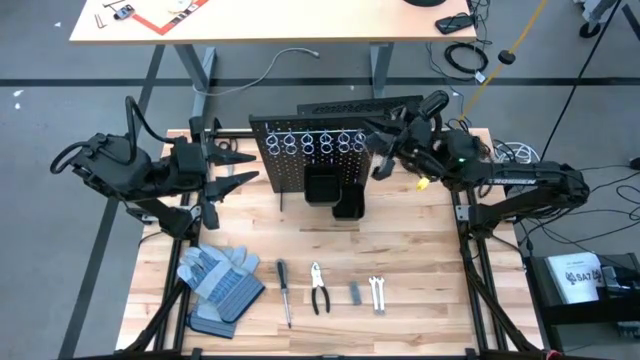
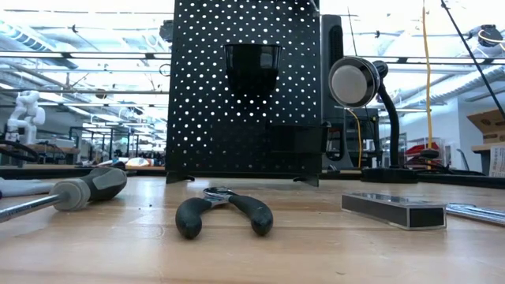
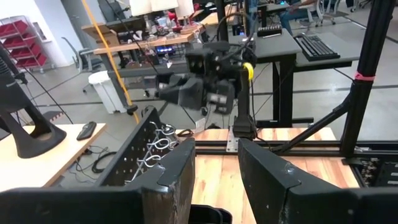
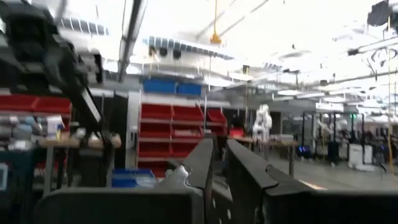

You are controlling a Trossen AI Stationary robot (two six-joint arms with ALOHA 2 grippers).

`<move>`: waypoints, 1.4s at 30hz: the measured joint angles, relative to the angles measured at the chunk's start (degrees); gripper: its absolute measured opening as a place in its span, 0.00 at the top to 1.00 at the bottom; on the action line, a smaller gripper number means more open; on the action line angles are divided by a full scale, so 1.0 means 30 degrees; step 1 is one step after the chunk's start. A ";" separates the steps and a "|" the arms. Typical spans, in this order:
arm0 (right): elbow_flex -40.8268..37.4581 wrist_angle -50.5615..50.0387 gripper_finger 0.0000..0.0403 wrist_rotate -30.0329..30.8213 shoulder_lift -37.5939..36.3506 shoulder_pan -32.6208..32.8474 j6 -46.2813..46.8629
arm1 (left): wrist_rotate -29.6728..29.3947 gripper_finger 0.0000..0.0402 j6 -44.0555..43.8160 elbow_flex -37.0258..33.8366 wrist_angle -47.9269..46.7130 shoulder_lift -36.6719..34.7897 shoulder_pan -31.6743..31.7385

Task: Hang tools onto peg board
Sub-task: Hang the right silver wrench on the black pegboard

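The peg board (image 1: 312, 152), a black perforated metal panel with a row of silver wire rings (image 1: 316, 143) and glossy black bins (image 1: 334, 192), stands upright at the far middle of the pale plank tabletop (image 1: 420, 250). In front of it, well apart, lie the tools in a row: a thin screwdriver (image 1: 284, 291), dark-handled pliers (image 1: 319, 288), a short grey metal piece (image 1: 355, 292) and silver wrenches (image 1: 377, 293). Grey-and-blue work gloves (image 1: 220, 285) lie left of the screwdriver. The left gripper (image 1: 240, 165) hovers left of the board, jaws parted and empty. The right gripper (image 1: 380, 150) hangs at the board's right edge, jaws nearly closed on nothing.
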 joint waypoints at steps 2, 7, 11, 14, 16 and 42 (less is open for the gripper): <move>0.0235 -0.0679 0.89 0.0087 -0.0533 0.0229 -0.0117 | -0.0004 0.67 -0.0018 0.0000 0.0000 0.0000 0.0000; 0.2102 -0.6034 0.82 0.2656 -0.1034 0.1321 0.0287 | 0.0000 0.67 0.0062 0.0000 0.0000 0.0000 0.0007; 0.4093 -1.0344 0.74 0.5423 -0.0329 0.2271 0.0287 | -0.0004 0.67 0.0069 -0.0007 -0.0007 0.0000 0.0007; 0.5910 -1.2740 0.70 0.6763 0.0324 0.2862 0.0536 | 0.0004 0.67 0.0069 -0.0007 -0.0011 0.0000 0.0007; 0.7138 -1.4547 0.70 0.7765 0.0880 0.3205 0.0735 | 0.0004 0.67 0.0076 -0.0007 -0.0017 0.0007 0.0007; 1.3801 -2.6657 0.72 1.2035 0.4565 0.4660 0.4676 | 0.0004 0.67 0.0218 -0.0007 -0.0179 0.0007 0.0007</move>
